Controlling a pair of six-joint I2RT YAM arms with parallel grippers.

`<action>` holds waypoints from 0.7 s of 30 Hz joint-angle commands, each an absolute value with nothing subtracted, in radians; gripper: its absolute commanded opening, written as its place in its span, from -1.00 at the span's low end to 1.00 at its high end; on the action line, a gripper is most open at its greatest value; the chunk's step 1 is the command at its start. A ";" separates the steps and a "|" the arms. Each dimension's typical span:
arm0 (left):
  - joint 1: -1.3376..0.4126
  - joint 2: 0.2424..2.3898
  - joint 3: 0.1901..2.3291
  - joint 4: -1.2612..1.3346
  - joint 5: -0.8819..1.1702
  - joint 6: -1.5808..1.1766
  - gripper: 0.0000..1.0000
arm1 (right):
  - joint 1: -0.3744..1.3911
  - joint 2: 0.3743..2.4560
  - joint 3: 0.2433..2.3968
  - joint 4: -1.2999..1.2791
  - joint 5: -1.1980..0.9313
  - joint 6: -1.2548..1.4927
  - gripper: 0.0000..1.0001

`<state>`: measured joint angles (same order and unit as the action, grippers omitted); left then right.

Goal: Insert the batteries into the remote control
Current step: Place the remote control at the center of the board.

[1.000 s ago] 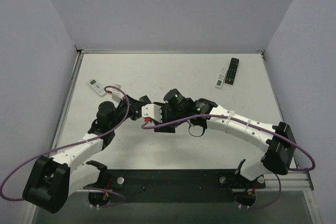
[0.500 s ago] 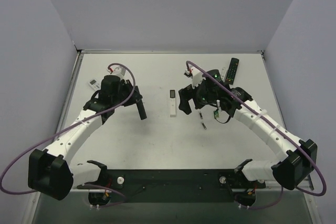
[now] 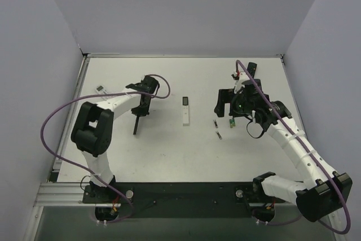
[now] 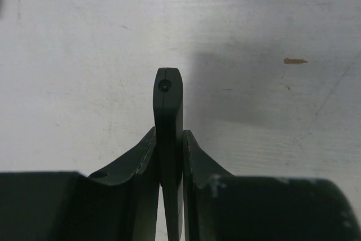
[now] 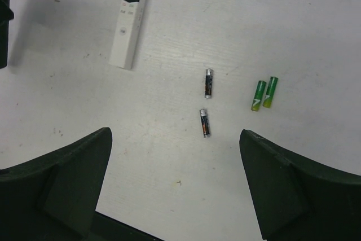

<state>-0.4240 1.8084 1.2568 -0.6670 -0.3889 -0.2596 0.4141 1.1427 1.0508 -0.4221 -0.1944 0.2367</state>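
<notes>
The left claw [image 4: 169, 139] is clamped on a dark flat strip [image 4: 168, 91]. The strip is slim with a rounded end and a small hole near that end, and it sticks out past the fingertips. From above, the strip points toward the near edge of the worktop [image 3: 169, 150], left of the middle. I cannot tell whether its tip touches the surface.

The right claw [image 5: 174, 139] stands wide apart and holds nothing. It hangs over the right half of the worktop.

Beyond its two fingertips, on the surface, lie the batteries. Two dark cells [image 5: 208, 83] with metallic ends lie one behind the other, a small gap between them. Two green cells [image 5: 258, 95] lie side by side just to their right. All four lie flat, apart from the fingers, and none is in a remote.

The white remote [image 5: 131, 18] lies face up near the middle of the worktop, left of the dark cells and apart from them. Its screen end is toward the far edge.

A second white remote [image 3: 102, 90] lies close to the left edge. A black remote [image 3: 251, 70] lies toward the far right corner, partly hidden by the right arm.
</notes>
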 commanded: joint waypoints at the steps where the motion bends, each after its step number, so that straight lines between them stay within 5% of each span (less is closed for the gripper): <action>1: -0.472 1.887 1.334 -0.784 -0.515 -0.187 -0.54 | 0.353 1.068 1.011 -0.430 -0.104 0.336 0.79; 8: -0.528 1.887 1.321 -0.798 -0.479 -0.219 0.42 | 0.298 0.989 0.953 -0.429 -0.011 0.397 0.81; 21: -0.520 1.530 1.217 -0.727 -0.209 -0.316 0.72 | 0.281 0.974 0.979 -0.433 0.163 0.503 1.00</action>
